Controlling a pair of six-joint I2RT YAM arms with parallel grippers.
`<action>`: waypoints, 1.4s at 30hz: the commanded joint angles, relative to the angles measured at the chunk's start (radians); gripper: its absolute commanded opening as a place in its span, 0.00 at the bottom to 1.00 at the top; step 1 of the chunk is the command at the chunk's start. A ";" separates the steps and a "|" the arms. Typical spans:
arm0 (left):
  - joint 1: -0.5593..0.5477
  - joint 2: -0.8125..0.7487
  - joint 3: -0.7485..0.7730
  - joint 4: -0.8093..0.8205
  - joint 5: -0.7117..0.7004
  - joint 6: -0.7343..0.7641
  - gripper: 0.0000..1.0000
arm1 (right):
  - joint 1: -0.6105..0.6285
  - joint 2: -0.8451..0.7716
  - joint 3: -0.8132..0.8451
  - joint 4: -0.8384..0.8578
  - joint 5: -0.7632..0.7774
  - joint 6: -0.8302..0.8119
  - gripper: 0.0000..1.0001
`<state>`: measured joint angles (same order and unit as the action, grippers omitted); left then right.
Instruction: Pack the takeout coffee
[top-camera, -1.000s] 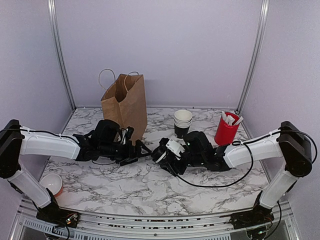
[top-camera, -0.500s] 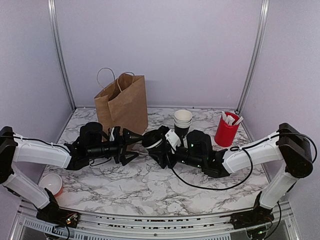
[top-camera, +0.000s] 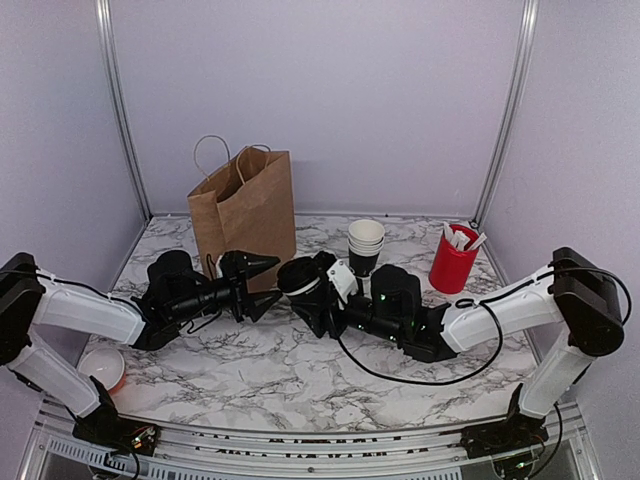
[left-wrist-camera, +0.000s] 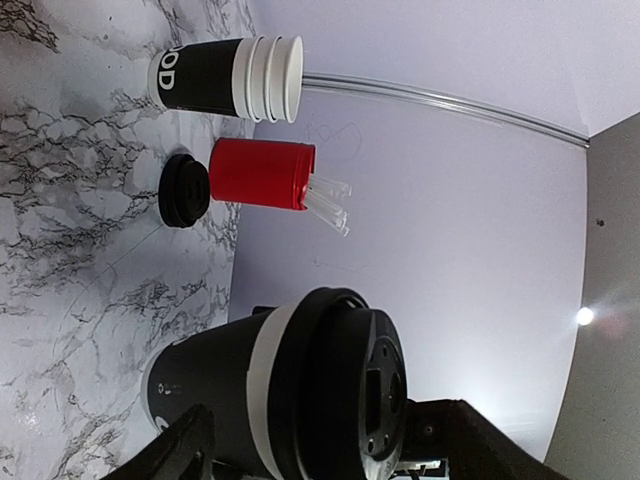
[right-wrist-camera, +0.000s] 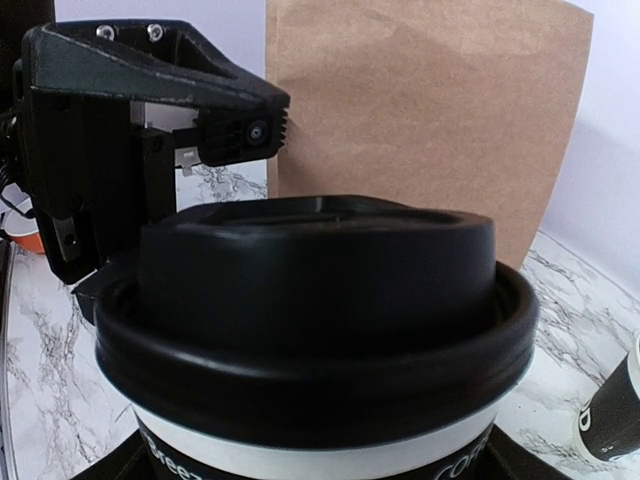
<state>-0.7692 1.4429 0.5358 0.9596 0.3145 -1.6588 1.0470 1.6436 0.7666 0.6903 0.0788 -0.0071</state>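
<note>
White marble-patterned tabletop with grey veins, closed in by plain lilac walls, carries the scene. Near its middle is the takeout coffee: a black paper cup with a white band just under a glossy black plastic lid that has a rolled rim and a raised centre. White print runs round its side, but the right wrist view cuts it off, so only scraps like "reez" and "CO" can be made out. The cup is held roughly upright above the table, clamped around its body by the right gripper, with the lid end pointing mostly up. The left gripper stands spread wide and holds nothing. Its two black fingers reach to either side of the lid, and I cannot tell whether they touch it. Just behind them a creased brown paper bag stands upright with thin looped handles. Beyond the right gripper is a stack of black cups with white rims, where the left wrist view shows the letters "OD". Further right is a smooth red cup holding white sticks, with a loose black lid lying flat on the marble beside it. A small bowl, white inside with an orange rim, sits at the near left corner.
</note>
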 joint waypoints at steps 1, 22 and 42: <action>-0.004 0.046 -0.002 0.053 0.037 -0.004 0.76 | 0.008 0.012 -0.009 0.047 0.026 -0.003 0.77; -0.005 0.102 0.040 -0.067 0.111 0.120 0.49 | 0.010 0.058 0.008 -0.008 0.007 -0.068 0.78; -0.004 0.123 0.069 -0.167 0.120 0.211 0.26 | 0.010 0.128 0.043 -0.047 0.017 -0.089 0.88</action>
<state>-0.7677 1.5570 0.5701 0.8288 0.4152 -1.4967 1.0473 1.7546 0.7689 0.6449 0.0921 -0.0986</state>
